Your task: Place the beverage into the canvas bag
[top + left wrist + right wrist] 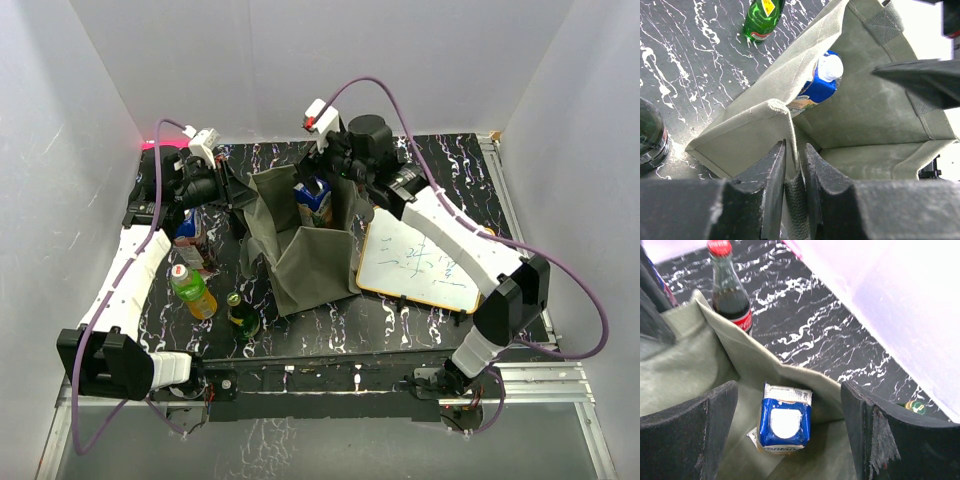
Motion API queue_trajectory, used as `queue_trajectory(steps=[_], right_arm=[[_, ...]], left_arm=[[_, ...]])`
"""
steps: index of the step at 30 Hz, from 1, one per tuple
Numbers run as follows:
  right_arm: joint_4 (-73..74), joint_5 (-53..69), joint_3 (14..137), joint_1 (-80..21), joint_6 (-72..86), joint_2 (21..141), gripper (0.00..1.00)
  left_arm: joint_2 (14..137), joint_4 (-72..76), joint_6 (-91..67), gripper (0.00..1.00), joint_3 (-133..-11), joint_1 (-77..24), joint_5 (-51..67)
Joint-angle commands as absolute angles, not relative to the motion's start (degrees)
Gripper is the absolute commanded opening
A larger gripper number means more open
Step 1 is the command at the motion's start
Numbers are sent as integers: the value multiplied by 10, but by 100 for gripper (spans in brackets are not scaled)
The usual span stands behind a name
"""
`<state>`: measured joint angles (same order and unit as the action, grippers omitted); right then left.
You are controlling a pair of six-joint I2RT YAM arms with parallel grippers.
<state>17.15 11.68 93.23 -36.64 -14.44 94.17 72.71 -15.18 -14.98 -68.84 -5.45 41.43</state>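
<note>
Right wrist view is showing the right pincer gaping wide above the blue-and-white beverage carton, standing inside the boxy olive-grey canvas bag. The left pincer is gripping the bag's rim. Placing seems finished; next, lifting straight out, avoiding the cloth.

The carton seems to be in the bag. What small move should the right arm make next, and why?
Probably lift the right claw straight up out of the canvas bag. Its jaws stand open, clear of the blue carton, which sits inside while the left claw pinches the rim.
</note>
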Motion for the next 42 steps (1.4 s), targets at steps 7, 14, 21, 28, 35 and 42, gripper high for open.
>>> queue_trajectory(steps=[7,14,21,28,35,42], right_arm=[[235,226,1013,-365,-152,878,85],[300,305,1015,-365,-200,860,85],[342,363,1014,-362,-222,840,85],[354,379,1021,-348,-223,830,85],[348,379,1015,-331,-216,826,85],[344,385,1004,-322,-215,819,85]], left_arm=[[722,-162,-139,49,-729,-56,437],[705,-204,-69,77,-776,-55,463],[695,-241,-52,82,-829,-28,397],[729,-251,-53,80,-862,-10,186],[792,-254,-27,81,-885,-13,188],[842,-235,-10,73,-890,-21,182]])
